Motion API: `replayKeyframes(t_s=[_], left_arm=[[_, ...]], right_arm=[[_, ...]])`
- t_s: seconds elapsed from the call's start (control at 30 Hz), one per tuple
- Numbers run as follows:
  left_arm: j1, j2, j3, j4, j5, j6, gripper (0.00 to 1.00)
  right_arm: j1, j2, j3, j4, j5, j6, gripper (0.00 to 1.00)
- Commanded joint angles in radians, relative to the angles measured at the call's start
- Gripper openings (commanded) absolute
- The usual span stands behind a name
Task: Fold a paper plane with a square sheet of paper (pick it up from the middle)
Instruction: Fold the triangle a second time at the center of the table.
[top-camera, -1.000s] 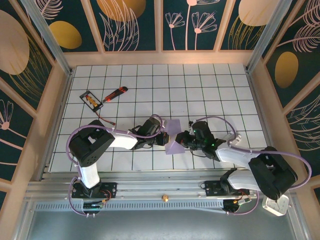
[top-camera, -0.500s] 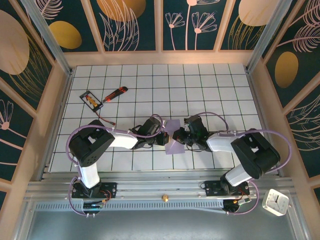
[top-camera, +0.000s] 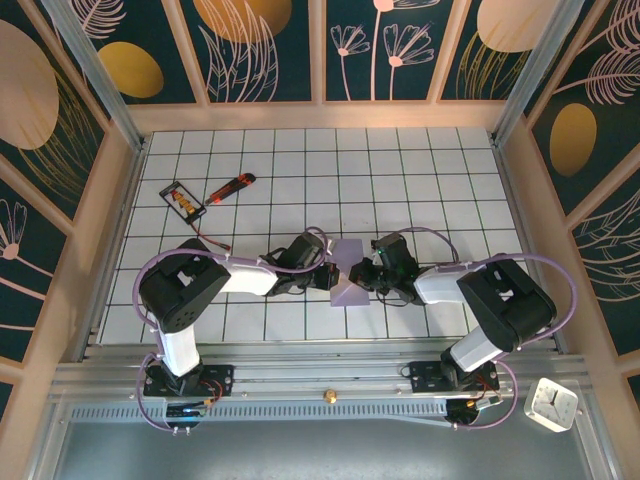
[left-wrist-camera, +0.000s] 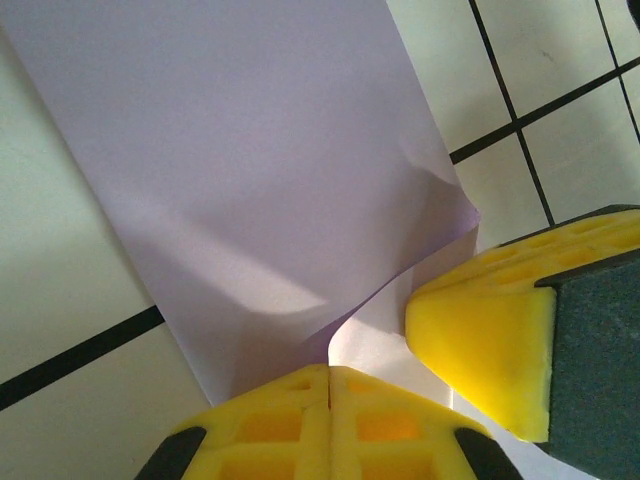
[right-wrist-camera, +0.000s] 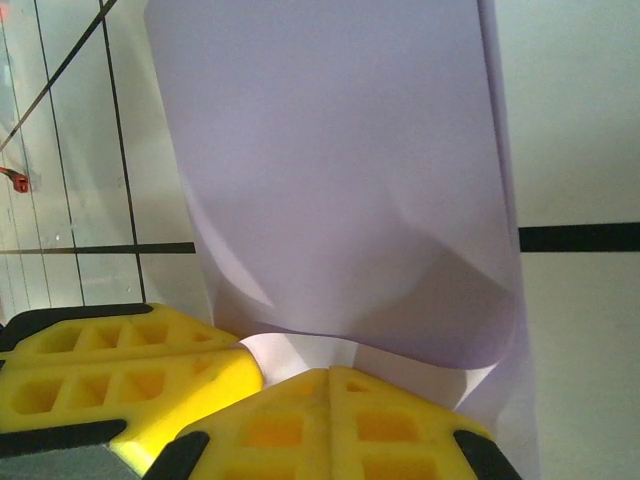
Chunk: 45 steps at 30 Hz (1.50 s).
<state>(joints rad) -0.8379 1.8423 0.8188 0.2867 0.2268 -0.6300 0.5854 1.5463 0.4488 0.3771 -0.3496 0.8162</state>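
The square sheet of paper (top-camera: 349, 270) is pale lavender and lies on the tiled table between my two grippers, with one layer curled up off the layer below. My left gripper (top-camera: 328, 277) is at its left edge. In the left wrist view the yellow jaws (left-wrist-camera: 330, 388) are shut, and the raised flap of the paper (left-wrist-camera: 250, 150) runs down into their seam. My right gripper (top-camera: 363, 277) sits at the sheet's right side. In the right wrist view it is shut (right-wrist-camera: 331, 385), with its tip on the lower layer under the arched flap (right-wrist-camera: 340, 150). The grippers' tips are close together.
A red-orange utility knife (top-camera: 230, 187) and a small black-framed card (top-camera: 183, 200) lie at the back left of the table. A small white clock (top-camera: 551, 404) sits off the table at the front right. Wooden walls enclose the table on three sides.
The right arm has swung in and folded tighter, bringing its gripper left to the sheet's edge. The left arm has stayed almost still at the paper.
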Motion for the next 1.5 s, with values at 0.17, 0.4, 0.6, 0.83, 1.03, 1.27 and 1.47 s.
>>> replayKeyframes(t_s=[0.17, 0.4, 0.6, 0.83, 1.03, 1.27, 1.47], left_arm=[[0.006, -0.147, -0.051, -0.232, -0.17, -0.008, 0.41], [-0.036, -0.301, -0.142, -0.1, 0.018, -0.164, 0.23], [-0.075, -0.203, -0.088, 0.052, 0.149, -0.248, 0.0], [-0.075, -0.066, -0.005, 0.061, 0.154, -0.219, 0.0], [-0.075, -0.007, 0.017, 0.052, 0.128, -0.203, 0.0], [-0.076, 0.028, 0.0, -0.005, 0.089, -0.189, 0.0], [-0.076, 0.03, -0.038, -0.079, 0.089, -0.193, 0.0]], right_arm=[[-0.013, 0.048, -0.032, -0.075, 0.024, -0.031, 0.0], [-0.014, 0.06, -0.022, -0.08, 0.016, -0.029, 0.0], [-0.019, 0.061, -0.018, -0.086, 0.017, -0.03, 0.0], [-0.024, 0.072, -0.022, -0.078, 0.009, -0.025, 0.0], [-0.026, 0.074, -0.015, -0.081, 0.008, -0.029, 0.0], [-0.025, 0.072, -0.018, -0.093, 0.015, -0.034, 0.0], [-0.026, 0.073, -0.016, -0.109, 0.023, -0.043, 0.0]])
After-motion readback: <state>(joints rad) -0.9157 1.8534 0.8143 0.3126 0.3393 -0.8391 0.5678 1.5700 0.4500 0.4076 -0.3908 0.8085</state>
